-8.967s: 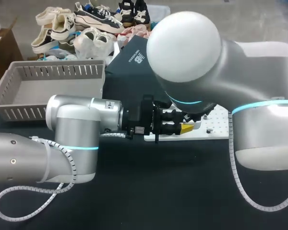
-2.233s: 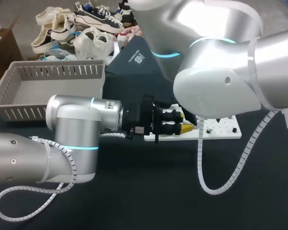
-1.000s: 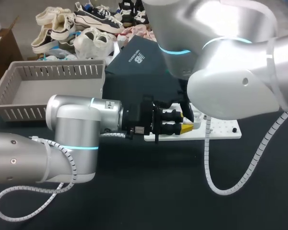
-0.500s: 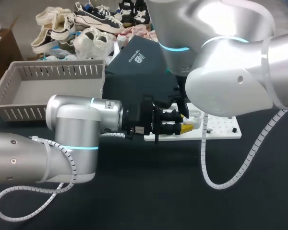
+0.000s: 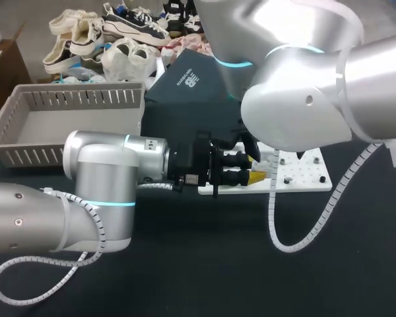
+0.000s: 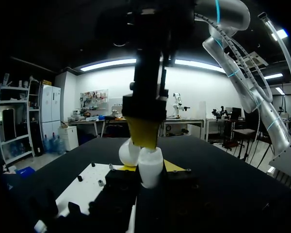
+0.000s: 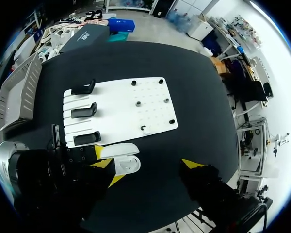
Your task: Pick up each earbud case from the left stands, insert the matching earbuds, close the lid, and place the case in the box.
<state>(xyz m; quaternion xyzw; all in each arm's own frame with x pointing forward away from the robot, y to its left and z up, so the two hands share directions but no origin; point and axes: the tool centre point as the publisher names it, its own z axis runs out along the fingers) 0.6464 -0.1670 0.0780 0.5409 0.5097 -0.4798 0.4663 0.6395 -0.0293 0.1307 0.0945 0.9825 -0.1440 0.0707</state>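
Note:
My left gripper (image 5: 252, 174) is shut on a white earbud case (image 6: 150, 166), which it holds level just off the near edge of the white stand board (image 5: 307, 177). The case (image 7: 124, 158) stands open, its lid (image 6: 128, 153) tipped to one side. From above, my right gripper (image 7: 150, 167) hangs over it, open wide. Neither of its yellow tips (image 6: 143, 133) touches the case. In the head view my right arm (image 5: 297, 119) hides that gripper. Three black stands (image 7: 84, 110) on the board are empty.
A grey slatted box (image 5: 26, 125) sits at the table's far left. A dark shoebox (image 5: 185, 99) lies behind the board. Small pegs (image 7: 144, 128) dot the board's right half. Bare black table surrounds the board.
My right gripper's fingers have spread wider over the case, and the right arm's elbow has swung a little to the left. The left arm and the case have not moved.

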